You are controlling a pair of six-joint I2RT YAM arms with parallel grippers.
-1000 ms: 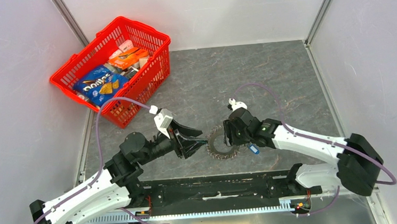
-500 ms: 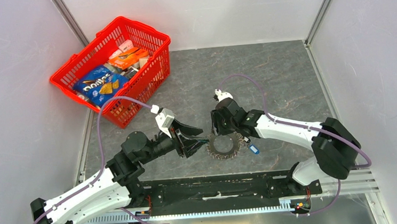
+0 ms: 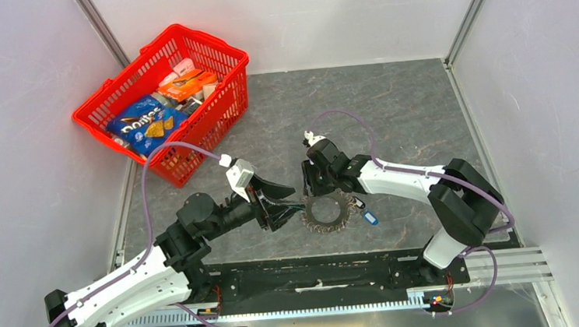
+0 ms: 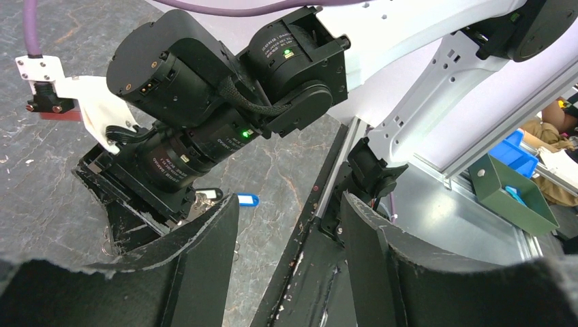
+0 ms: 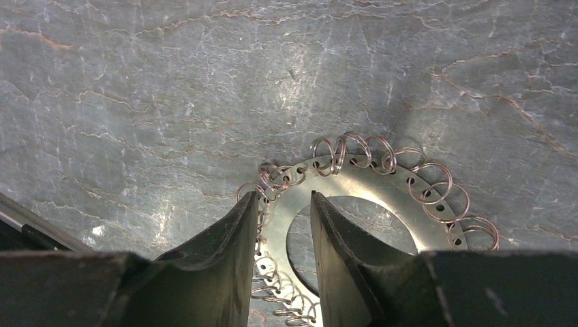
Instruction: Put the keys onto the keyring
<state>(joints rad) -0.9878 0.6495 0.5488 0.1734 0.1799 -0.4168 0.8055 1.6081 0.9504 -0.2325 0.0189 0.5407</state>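
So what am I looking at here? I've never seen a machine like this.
These are two robot arms bolted at the edge of a table, each ending in a two-finger gripper. One picture looks down from above; the other two come from cameras on the wrists. On the grey table lie a flat metal ring edged with small wire loops, a blue-headed key beside it, and a red basket of snacks. The left gripper is open and empty. The right gripper has a finger either side of the ring's band; whether it pinches yet, I cannot tell.
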